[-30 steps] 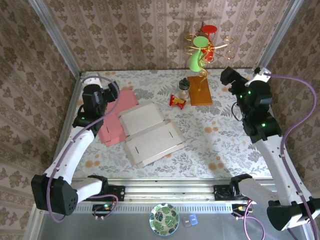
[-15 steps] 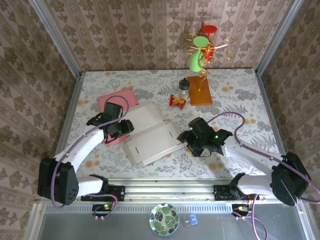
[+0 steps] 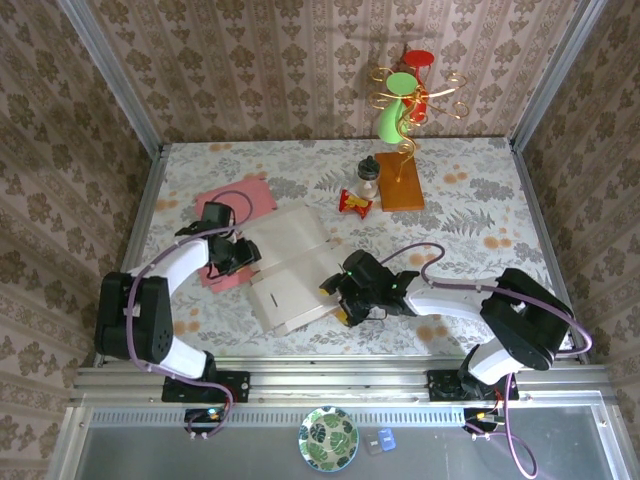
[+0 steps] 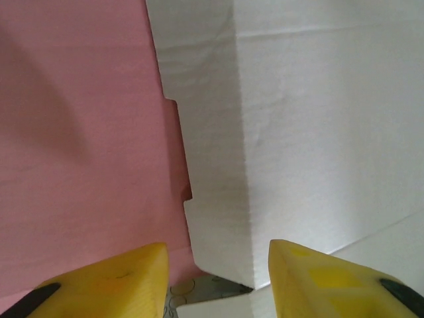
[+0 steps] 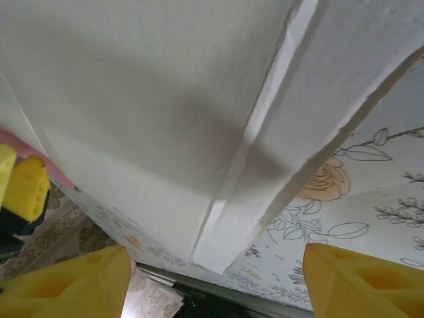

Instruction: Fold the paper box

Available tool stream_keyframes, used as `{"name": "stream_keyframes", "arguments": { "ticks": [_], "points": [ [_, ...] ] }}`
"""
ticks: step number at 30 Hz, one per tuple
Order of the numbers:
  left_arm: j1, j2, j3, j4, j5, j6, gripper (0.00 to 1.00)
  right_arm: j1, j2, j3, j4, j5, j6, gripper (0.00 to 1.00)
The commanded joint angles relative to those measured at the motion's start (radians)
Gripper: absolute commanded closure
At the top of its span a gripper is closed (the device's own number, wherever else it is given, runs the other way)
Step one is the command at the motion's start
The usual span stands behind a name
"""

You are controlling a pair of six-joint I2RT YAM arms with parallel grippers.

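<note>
The paper box (image 3: 295, 262) lies flat on the flowered table, white face up, with a pink panel (image 3: 236, 203) at its far left. My left gripper (image 3: 243, 256) is low at the box's left edge. In the left wrist view its yellow fingers (image 4: 129, 275) stand a little apart on either side of a white flap corner (image 4: 218, 218), with pink card (image 4: 79, 146) to the left. My right gripper (image 3: 338, 292) is at the box's near right edge, open wide. A white creased flap (image 5: 265, 165) reaches between its fingertips (image 5: 334, 275).
An orange wooden block (image 3: 400, 188) carrying a gold wire stand (image 3: 405, 100) sits at the back, with a small bottle (image 3: 369, 178) and a red packet (image 3: 354, 203) beside it. Patterned walls close in three sides. A plate (image 3: 328, 438) lies below the table's rail.
Both arms came down from the back corners onto the box. The right arm swung in to its near right edge. The left gripper's fingers narrowed around the flap corner.
</note>
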Motion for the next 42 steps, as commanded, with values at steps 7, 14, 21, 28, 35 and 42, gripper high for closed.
{"name": "stream_keyframes", "arguments": {
  "ticks": [7,14,21,28,35,42],
  "points": [
    [0.007,0.098,0.004,0.051,0.029,0.059,0.62,0.035,0.027,-0.03,0.083,0.016,0.06,0.28],
    [0.006,0.138,-0.005,0.07,0.028,0.058,0.66,0.048,0.033,-0.041,0.134,0.039,0.051,0.28],
    [0.002,0.179,-0.008,0.076,0.028,0.058,0.68,0.06,0.071,-0.071,0.215,0.064,0.055,0.28],
    [0.0,0.188,-0.008,0.066,0.027,0.07,0.68,0.069,0.126,-0.106,0.389,0.131,0.029,0.32],
    [-0.002,0.2,-0.002,0.056,0.031,0.086,0.68,0.087,0.125,-0.164,0.554,0.257,-0.033,0.39],
    [-0.002,0.215,0.014,0.038,0.032,0.104,0.68,0.114,0.104,-0.198,0.682,0.373,-0.102,0.46]
  ]
}}
